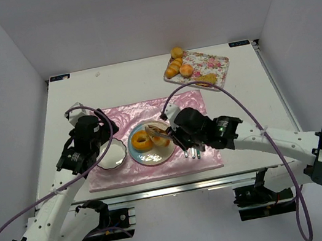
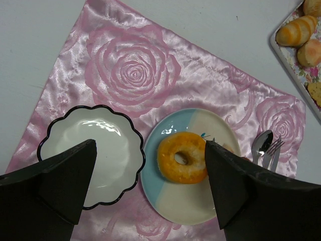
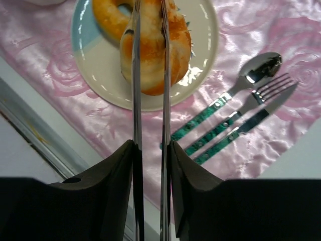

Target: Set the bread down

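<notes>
Right wrist view: your right tool clamps the tongs, which pinch the bread.
The bread sits over the plate, long axis along the tongs; your left tool is spread and farther off.

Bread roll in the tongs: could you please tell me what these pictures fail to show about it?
- Right wrist: the tongs cross the bread roll; the top edge cuts off its far end; whether it touches the plate is unclear.
- Left wrist: a finger of the left gripper hides nearly all of it.
- Top external: too small to judge its height.
</notes>
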Controlling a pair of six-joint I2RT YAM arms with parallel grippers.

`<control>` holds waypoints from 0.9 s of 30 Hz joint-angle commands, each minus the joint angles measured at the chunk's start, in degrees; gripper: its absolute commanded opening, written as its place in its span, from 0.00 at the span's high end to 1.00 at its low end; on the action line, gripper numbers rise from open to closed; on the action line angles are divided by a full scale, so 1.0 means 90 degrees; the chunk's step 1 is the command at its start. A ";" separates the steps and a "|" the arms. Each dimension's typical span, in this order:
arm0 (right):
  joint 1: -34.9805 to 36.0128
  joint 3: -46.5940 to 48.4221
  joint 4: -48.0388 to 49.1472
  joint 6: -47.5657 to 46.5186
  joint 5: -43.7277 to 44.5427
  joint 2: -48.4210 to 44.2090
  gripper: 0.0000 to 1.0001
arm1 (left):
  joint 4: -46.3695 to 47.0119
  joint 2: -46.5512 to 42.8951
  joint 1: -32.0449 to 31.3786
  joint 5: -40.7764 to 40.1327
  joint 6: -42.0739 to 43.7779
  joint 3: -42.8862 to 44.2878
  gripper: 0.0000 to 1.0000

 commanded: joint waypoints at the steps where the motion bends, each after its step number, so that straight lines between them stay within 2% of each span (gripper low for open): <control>1: 0.0412 0.0069 0.0616 0.0472 0.0501 0.0186 0.62 | -0.0021 -0.0195 -0.0010 0.0117 -0.0059 -0.0080 0.02; 4: 0.0560 0.0196 0.0451 0.0668 0.0794 0.0362 0.54 | -0.0098 -0.0225 -0.0010 0.0107 -0.0078 -0.0032 0.02; 6: 0.0589 0.0235 0.0392 0.0746 0.0853 0.0460 0.41 | -0.0118 -0.0264 -0.0010 0.0088 -0.0098 -0.0041 0.02; 11: 0.0726 0.0246 0.0499 0.0668 0.0600 0.0295 0.34 | -0.0089 -0.0332 -0.0010 0.0078 -0.0088 -0.0061 0.02; 21: 0.0746 0.0314 0.0918 0.0288 0.0277 -0.0467 0.33 | -0.0001 -0.0176 -0.0010 0.0107 -0.0059 -0.0041 0.02; 25: 0.0678 0.0509 0.0871 0.0414 0.1242 -0.0526 0.36 | -0.0001 -0.0127 -0.0010 0.0088 -0.0049 -0.0012 0.02; 27: 0.0250 0.0645 0.0793 0.0550 0.1419 -0.0438 0.40 | 0.0038 -0.0117 -0.0010 0.0097 -0.0039 -0.0012 0.02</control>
